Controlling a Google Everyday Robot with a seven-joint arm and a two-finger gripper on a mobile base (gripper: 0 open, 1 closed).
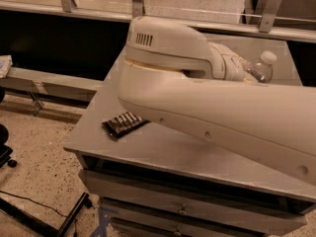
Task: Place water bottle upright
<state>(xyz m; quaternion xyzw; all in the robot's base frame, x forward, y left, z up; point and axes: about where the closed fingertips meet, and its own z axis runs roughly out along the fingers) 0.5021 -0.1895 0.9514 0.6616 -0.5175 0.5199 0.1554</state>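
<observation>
**Bottle at the back of the table**

A dark flat snack bar lies near the front of the grey metal table. The big cream robot arm reaches over it. Far back, the gripper meets the clear plastic water bottle with a white cap, which leans. I cannot tell whether the gripper is open or closed.

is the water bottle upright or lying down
Tilted: clear plastic water bottle leans, white cap up-right, base hidden behind the arm; end effector beside it.

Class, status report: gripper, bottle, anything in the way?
Gripper at bottle, far side of table, behind arm. Bottle tilted, cap up. Snack bar near front, apart.
</observation>
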